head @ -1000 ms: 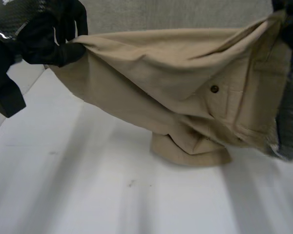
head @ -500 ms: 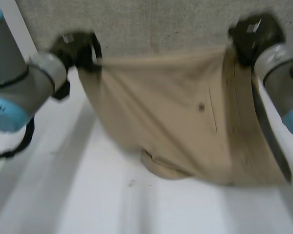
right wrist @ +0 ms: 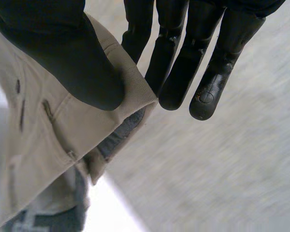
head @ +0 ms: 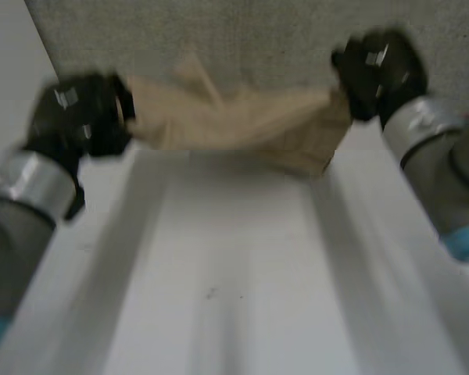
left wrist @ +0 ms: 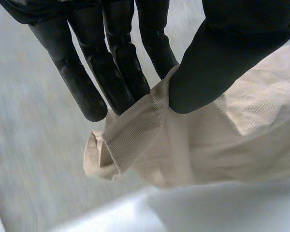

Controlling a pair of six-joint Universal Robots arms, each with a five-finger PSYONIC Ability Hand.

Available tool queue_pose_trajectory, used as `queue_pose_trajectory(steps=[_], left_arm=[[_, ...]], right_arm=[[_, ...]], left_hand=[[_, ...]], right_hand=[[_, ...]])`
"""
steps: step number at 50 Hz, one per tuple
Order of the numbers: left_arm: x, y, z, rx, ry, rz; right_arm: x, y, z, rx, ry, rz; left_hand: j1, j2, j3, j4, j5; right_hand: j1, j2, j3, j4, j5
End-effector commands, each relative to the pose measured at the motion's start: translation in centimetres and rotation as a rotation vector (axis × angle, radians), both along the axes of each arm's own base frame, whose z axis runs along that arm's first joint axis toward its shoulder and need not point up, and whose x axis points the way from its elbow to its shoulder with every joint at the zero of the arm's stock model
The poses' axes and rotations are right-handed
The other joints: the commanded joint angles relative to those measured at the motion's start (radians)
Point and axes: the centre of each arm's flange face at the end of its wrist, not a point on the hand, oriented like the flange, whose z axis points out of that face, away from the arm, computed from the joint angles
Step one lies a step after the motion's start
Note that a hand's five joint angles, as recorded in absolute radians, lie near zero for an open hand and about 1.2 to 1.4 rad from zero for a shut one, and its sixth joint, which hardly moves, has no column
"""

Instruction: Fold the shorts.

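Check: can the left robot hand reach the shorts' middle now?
Probably not: the left robot hand pinches one end of the shorts, the right robot hand the other; it would need to let go.

Item count, as seen from my position:

- Shorts point(head: 242, 125): one pair, tan, spanning from my left fingers point(left wrist: 121, 72) to my right fingers point(right wrist: 176, 63).
- Sets of fingers: two, one at each end of the shorts.
- Arms: two, my left arm point(head: 16, 211) and my right arm point(head: 445, 172).
- Desk point(head: 242, 266): one, white, beneath my fingers.
- Grey panel point(head: 242, 39): one, beyond my fingers.
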Motion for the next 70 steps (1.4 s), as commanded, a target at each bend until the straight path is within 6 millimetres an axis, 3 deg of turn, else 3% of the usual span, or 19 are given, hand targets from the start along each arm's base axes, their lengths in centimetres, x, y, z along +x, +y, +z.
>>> queue_pose_trajectory(steps=[1, 3, 7, 11, 16, 18, 22, 32, 42, 56, 62, 63, 64, 70], left_arm=[[0.9, 3.2, -8.2, 0.253, -0.121, -0.023], [0.2, 4.3, -9.9, 0.309, -0.158, -0.061], [-0.3, 5.5, -11.3, 0.359, -0.192, -0.097], [-0.3, 5.4, -11.1, 0.362, -0.193, -0.096], [-0.6, 4.8, -10.2, 0.331, -0.177, -0.094], [-0.7, 4.5, -9.9, 0.319, -0.170, -0.093], [-0.7, 3.6, -9.6, 0.308, -0.161, -0.075], [-1.3, 0.4, -11.0, 0.336, -0.169, -0.043], [-1.4, -2.0, -11.7, 0.342, -0.165, -0.012], [-1.5, -4.9, -12.2, 0.342, -0.157, 0.020], [-1.5, -5.0, -12.5, 0.352, -0.158, 0.021], [-1.5, -5.0, -12.6, 0.353, -0.158, 0.021], [-1.4, -4.9, -12.6, 0.356, -0.159, 0.021], [-1.3, -4.1, -13.1, 0.383, -0.178, 0.015]], right_arm=[[-1.2, 2.3, -9.4, 0.323, 0.154, 0.016], [-1.7, 3.5, -11.5, 0.404, 0.193, 0.032], [-2.3, 5.0, -13.5, 0.489, 0.215, 0.063], [-2.8, 6.0, -14.6, 0.541, 0.223, 0.082], [-4.6, 5.2, -14.6, 0.592, 0.163, 0.011], [-5.3, 5.3, -14.7, 0.652, 0.090, -0.019], [-5.5, 5.8, -15.3, 0.743, -0.030, -0.008], [-5.4, 7.1, -15.5, 0.691, -0.116, 0.074], [-5.4, 7.7, -16.6, 0.662, -0.109, 0.082], [-5.5, 5.8, -18.3, 0.599, -0.042, 0.003], [-5.1, 4.9, -18.7, 0.572, -0.045, 0.004], [-5.0, 4.8, -18.7, 0.564, -0.049, 0.007], [-4.9, 4.7, -18.6, 0.555, -0.051, 0.008], [-5.4, 3.9, -16.5, 0.479, -0.092, -0.021]], left_hand=[[0.247, 0.196, 0.203, 0.187, 0.236], [0.247, 0.196, 0.203, 0.187, 0.236], [0.247, 0.196, 0.203, 0.187, 0.236], [0.247, 0.196, 0.203, 0.187, 0.236], [0.247, 0.196, 0.203, 0.187, 0.236], [0.247, 0.196, 0.203, 0.187, 0.236], [0.247, 0.196, 0.203, 0.187, 0.236], [0.247, 0.196, 0.203, 0.187, 0.236], [0.247, 0.196, 0.203, 0.187, 0.236], [0.247, 0.196, 0.203, 0.187, 0.236], [0.247, 0.196, 0.203, 0.187, 0.236], [0.247, 0.196, 0.203, 0.187, 0.236], [0.247, 0.196, 0.203, 0.187, 0.236], [0.247, 0.196, 0.203, 0.187, 0.236]], right_hand=[[0.421, 0.211, 0.213, 0.204, 0.228], [0.421, 0.211, 0.213, 0.204, 0.228], [0.421, 0.211, 0.213, 0.204, 0.228], [0.421, 0.211, 0.213, 0.204, 0.228], [0.421, 0.211, 0.213, 0.204, 0.228], [0.065, -0.145, -0.142, -0.152, -0.128], [-0.206, -0.416, -0.413, -0.423, -0.399], [-0.429, -0.639, -0.637, -0.646, -0.622], [-0.388, -0.598, -0.596, -0.605, -0.581], [-0.286, -0.496, -0.493, -0.503, -0.479], [-0.004, -0.215, -0.212, -0.221, -0.198], [0.290, 0.080, 0.082, 0.073, 0.097], [0.420, 0.210, 0.212, 0.203, 0.227], [0.421, 0.211, 0.213, 0.204, 0.228]])
